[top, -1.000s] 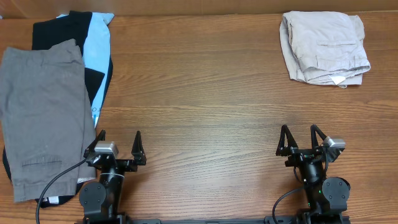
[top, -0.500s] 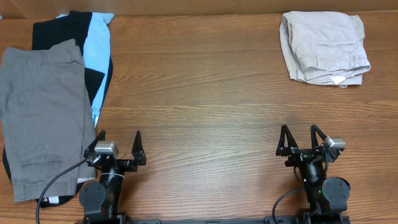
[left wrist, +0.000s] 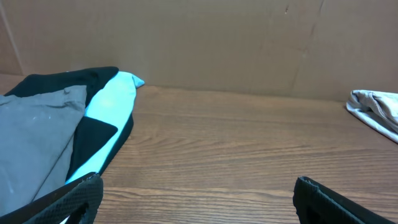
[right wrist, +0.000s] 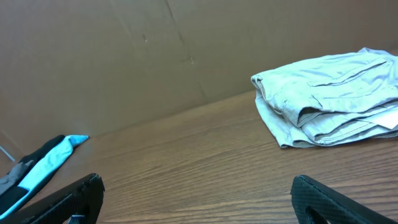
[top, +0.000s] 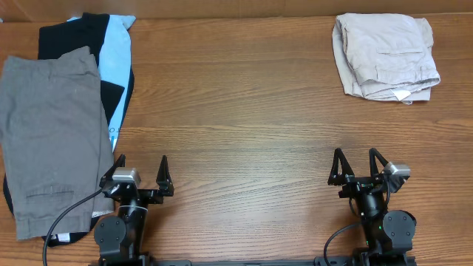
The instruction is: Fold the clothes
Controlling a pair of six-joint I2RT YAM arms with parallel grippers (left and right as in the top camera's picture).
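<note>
Overhead: folded beige shorts [top: 384, 57] lie at the far right corner of the wooden surface [top: 236, 125].
Both the left pincer [top: 142, 167] and right pincer [top: 355, 159] stand spread apart and empty at the near edge, well apart from the beige shorts; grey shorts [top: 48, 133] overlap a black and light-blue garment [top: 111, 52] at left.

Cream shorts [left wrist: 379, 109] run off the left wrist view's right edge

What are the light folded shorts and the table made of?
The light shorts look like woven cotton cloth, matte and soft: they crease and sag into floppy layers. The table looks like wood with a smooth, faintly shiny finish, shown by its brown grain lines. It could be a printed wood-look laminate instead.
</note>
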